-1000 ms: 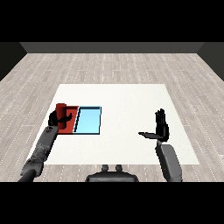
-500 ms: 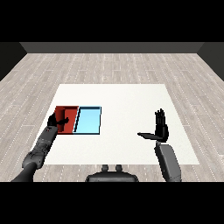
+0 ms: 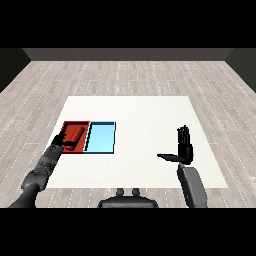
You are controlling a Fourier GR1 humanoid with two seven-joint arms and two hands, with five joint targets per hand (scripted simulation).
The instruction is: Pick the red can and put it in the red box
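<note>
One red can [image 3: 76,135] lies on its side in the red tray [image 3: 67,149].

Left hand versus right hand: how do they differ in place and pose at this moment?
The left hand sits low over the red tray, at the red can lying in it; the right hand hangs over bare table, far from both trays. The right hand's fingers point straight up, thumb out sideways; the left hand's are unclear. Both are black on grey forearms.

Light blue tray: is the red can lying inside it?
No, the red can lies in the red tray, while the light blue tray beside it holds nothing.
</note>
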